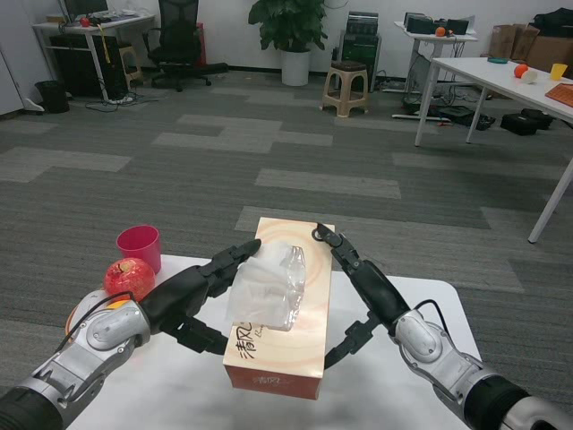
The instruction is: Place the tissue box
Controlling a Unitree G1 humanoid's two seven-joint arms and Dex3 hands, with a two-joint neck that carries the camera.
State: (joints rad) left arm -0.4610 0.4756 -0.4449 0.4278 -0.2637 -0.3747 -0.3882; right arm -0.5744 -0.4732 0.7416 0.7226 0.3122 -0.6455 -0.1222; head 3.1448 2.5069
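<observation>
Evidently mid-carry: the tan cardboard tissue box [285, 313] with white tissue sticking out is clamped between left hand [192, 291] and right hand [358, 269], above the white table [430, 309]; setting down remains. Red apple [129, 278] lies at nine o'clock.

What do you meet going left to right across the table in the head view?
Apple → cup → left hand → tissue box → right hand.

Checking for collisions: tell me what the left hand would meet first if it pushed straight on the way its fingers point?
The left hand points rightward at the tissue box, apparently touching already, so it would likely meet that.
</observation>
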